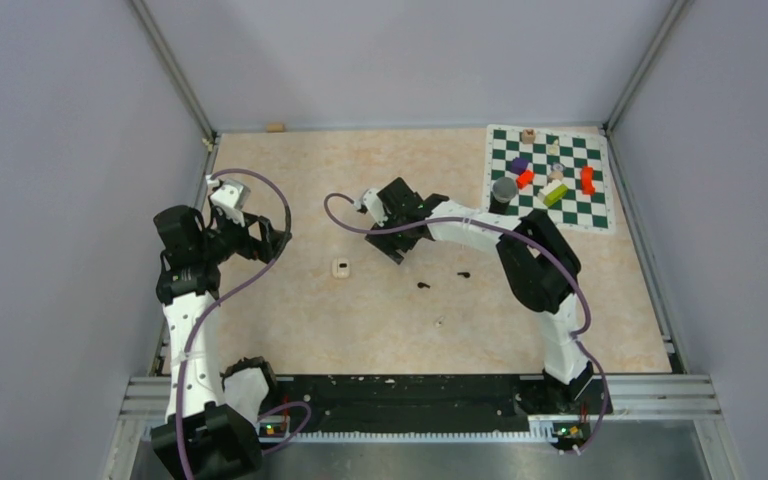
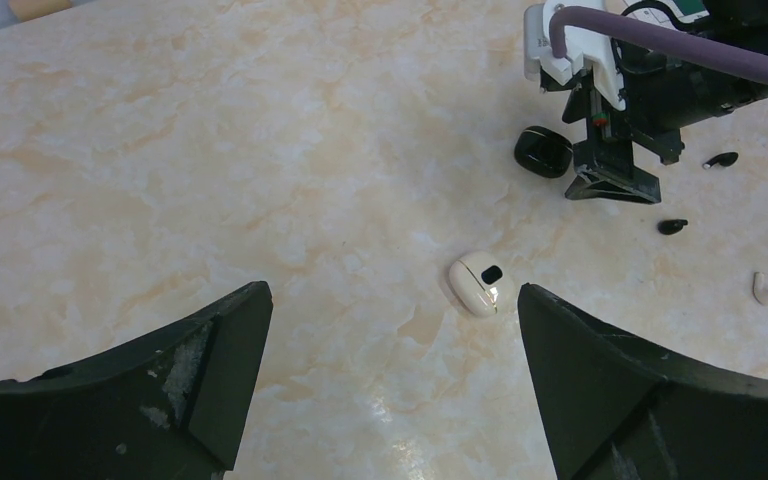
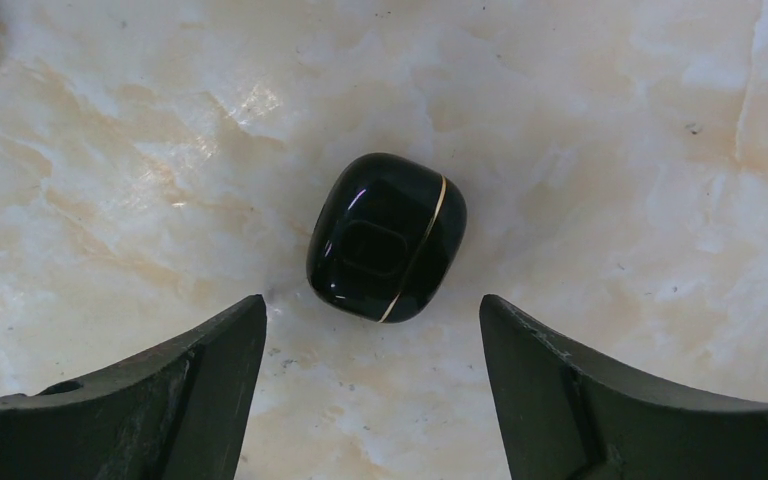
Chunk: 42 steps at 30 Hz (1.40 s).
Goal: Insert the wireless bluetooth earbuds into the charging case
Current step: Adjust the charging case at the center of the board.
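Observation:
A glossy black charging case [image 3: 387, 237] with a gold seam lies shut on the marble table, just beyond the tips of my right gripper [image 3: 372, 310]. That gripper is open, its jaws apart and holding nothing. The left wrist view shows the same black case [image 2: 543, 152] beside the right gripper's fingers [image 2: 610, 185]. A white charging case [image 2: 478, 283] [image 1: 340, 267] lies ahead of my open, empty left gripper [image 2: 395, 300], close to its right finger. Two black earbuds [image 2: 721, 159] [image 2: 673, 226] and one whitish earbud [image 2: 766, 291] lie loose on the table to the right.
A green-and-white checkered mat [image 1: 600, 205] with several coloured blocks [image 1: 555, 192] sits at the back right. A small wooden piece [image 1: 276, 127] lies at the back edge. Grey walls close in both sides. The right arm's purple cable [image 1: 345, 215] loops over the table.

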Each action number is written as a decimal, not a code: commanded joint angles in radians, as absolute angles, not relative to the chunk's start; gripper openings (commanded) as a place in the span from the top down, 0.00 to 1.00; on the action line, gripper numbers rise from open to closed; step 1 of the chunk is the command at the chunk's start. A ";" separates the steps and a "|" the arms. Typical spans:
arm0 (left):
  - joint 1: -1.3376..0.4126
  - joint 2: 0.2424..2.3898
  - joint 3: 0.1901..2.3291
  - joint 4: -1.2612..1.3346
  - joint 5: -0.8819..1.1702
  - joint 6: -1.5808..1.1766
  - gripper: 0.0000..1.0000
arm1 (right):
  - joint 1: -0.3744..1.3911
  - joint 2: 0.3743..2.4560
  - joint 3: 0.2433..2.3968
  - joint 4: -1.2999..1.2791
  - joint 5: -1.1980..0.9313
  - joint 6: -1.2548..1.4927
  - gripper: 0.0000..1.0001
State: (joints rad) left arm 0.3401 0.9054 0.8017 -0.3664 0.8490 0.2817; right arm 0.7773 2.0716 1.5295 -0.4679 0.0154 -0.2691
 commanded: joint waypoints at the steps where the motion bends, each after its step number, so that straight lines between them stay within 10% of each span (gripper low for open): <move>1: 0.351 0.899 0.799 -0.328 0.878 0.271 0.01 | 0.788 2.099 1.540 -0.441 0.057 -0.276 0.23; 27: 0.350 0.898 0.797 -0.325 0.889 0.271 0.01 | 0.787 2.080 1.557 -0.443 0.025 -0.306 0.67; 35: 0.350 0.902 0.799 -0.324 0.893 0.268 0.01 | 0.788 2.021 1.548 -0.438 -0.021 -0.248 0.33; 42: 0.350 0.893 0.799 -0.324 0.882 0.269 0.01 | 0.787 2.099 1.639 -0.529 -0.141 -0.128 0.28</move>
State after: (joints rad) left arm 0.3408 0.9058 0.7998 -0.3656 0.8703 0.2779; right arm 0.7818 2.0811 1.5555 -0.4858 -0.0486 -0.2111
